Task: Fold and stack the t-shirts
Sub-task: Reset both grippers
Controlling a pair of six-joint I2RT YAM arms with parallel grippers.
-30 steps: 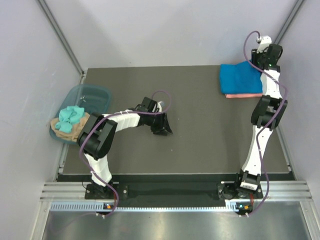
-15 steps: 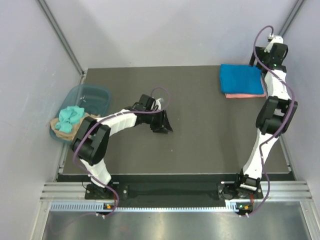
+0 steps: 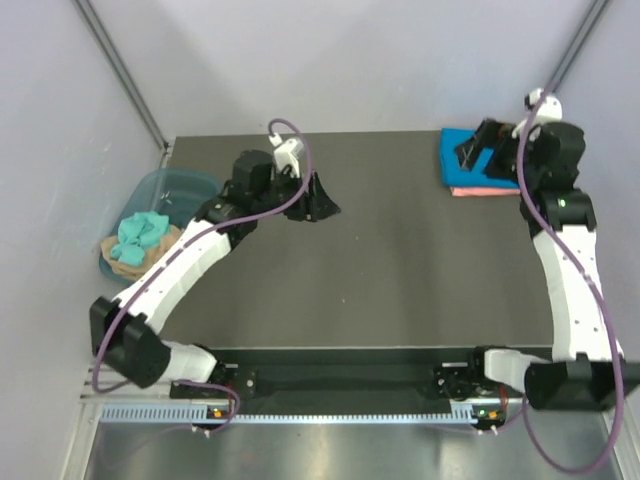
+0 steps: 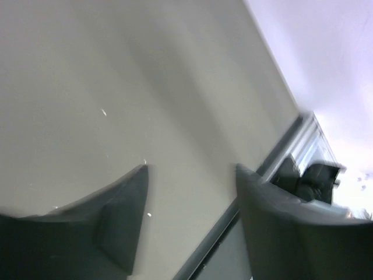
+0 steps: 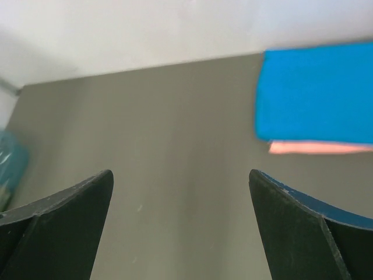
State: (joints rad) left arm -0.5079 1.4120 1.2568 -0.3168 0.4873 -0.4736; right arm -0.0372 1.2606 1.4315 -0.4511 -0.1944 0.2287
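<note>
A folded bright blue t-shirt (image 3: 447,165) lies on a folded salmon pink t-shirt (image 3: 485,191) at the mat's far right corner. In the right wrist view the blue t-shirt (image 5: 317,93) and the pink edge (image 5: 320,147) sit at upper right. My right gripper (image 3: 477,152) hovers high up in front of the stack, open and empty, and in the right wrist view the right gripper (image 5: 180,175) frames bare mat. My left gripper (image 3: 314,203) is open and empty over the mat's middle. The mat and its front edge show between the jaws of the left gripper (image 4: 191,170).
A translucent blue-grey tub (image 3: 200,185) stands off the mat's left edge, holding a crumpled teal cloth (image 3: 140,235) and a tan one (image 3: 125,265). Grey walls close in the left, back and right sides. The dark mat (image 3: 400,270) ends at a metal rail in front.
The left arm has lifted its gripper higher over the mat. The right gripper has risen and drawn back from the stack, and its jaws have opened wider.
</note>
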